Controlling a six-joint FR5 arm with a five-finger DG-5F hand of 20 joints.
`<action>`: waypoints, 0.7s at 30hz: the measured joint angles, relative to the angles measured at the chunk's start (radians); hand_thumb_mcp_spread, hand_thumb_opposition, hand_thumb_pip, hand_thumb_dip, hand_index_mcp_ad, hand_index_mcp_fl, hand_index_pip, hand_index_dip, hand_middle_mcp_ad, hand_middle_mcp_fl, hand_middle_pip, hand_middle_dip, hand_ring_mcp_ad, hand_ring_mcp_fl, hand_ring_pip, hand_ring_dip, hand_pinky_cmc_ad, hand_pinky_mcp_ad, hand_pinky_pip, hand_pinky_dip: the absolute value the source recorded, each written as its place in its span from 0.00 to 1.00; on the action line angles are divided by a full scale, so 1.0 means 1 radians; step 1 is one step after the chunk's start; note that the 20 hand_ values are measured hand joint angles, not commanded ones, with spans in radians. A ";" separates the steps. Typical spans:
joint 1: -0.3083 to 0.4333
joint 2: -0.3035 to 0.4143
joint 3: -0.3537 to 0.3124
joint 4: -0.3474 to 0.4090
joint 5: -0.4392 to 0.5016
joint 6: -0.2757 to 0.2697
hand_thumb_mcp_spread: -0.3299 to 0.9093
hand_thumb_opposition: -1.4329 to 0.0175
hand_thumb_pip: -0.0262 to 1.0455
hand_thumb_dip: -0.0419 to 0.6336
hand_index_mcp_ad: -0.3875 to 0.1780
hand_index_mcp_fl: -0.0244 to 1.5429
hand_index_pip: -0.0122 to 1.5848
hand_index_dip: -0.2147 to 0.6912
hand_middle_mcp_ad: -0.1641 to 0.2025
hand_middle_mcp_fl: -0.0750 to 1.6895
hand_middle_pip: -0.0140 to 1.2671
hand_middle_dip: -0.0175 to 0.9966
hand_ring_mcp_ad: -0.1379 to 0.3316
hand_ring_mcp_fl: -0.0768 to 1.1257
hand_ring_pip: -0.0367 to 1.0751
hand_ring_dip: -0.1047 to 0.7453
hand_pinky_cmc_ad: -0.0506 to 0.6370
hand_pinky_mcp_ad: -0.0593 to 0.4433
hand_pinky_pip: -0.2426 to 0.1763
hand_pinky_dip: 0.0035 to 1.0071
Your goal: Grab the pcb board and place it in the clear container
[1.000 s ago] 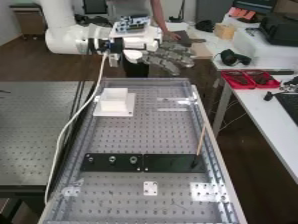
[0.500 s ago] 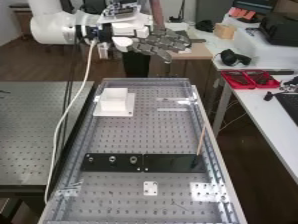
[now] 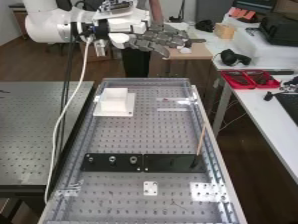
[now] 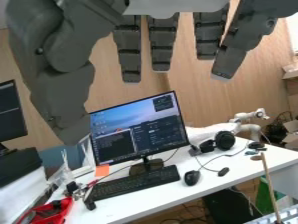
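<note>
1. Hand (image 3: 156,39): open, fingers (image 4: 163,45) straight and spread, thumb (image 4: 63,100) well off to the side. Nothing held.
2. Hand sits high, past the bench's (image 3: 126,135) far end in the high view. Fingers point to that view's right, not down at the bench.
3. PCB board: can't pin down its spot for certain. Best guess is at the white block (image 3: 114,101) on its white base (image 3: 102,112), far end of bench, left of centre in the high view.
4. Key relation, if that guess holds: pick spot is lower than the fingers, on the camera side of them and toward the high view's left. Fingers point off to the side of it, so hand likely has to come back over the bench, drop and turn.
5. Only one arm (image 3: 50,22), so no nearer-hand choice.
6. Board's pointing and long axis: can't tell. Block looks squarish from above, gives no clear long axis; base edges run roughly with the bench.
7. Clear shape (image 3: 174,104) by the right rail, maybe the container; to the right of the block, apart from it.
8. Risk: closing before the board's edge direction is known, fingers may knock the block.
</note>
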 joint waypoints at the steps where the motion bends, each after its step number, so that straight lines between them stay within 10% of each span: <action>1: 0.000 0.002 -0.001 -0.002 -0.002 0.000 0.55 0.45 0.58 0.37 0.61 0.19 0.12 0.42 0.63 0.08 0.11 0.15 0.85 0.06 0.11 0.13 0.55 0.55 0.36 0.59; 21: -0.008 0.018 -0.003 -0.025 -0.032 0.004 0.53 0.45 0.58 0.37 0.61 0.19 0.08 0.43 0.63 0.08 0.11 0.15 0.85 0.06 0.11 0.13 0.55 0.55 0.36 0.59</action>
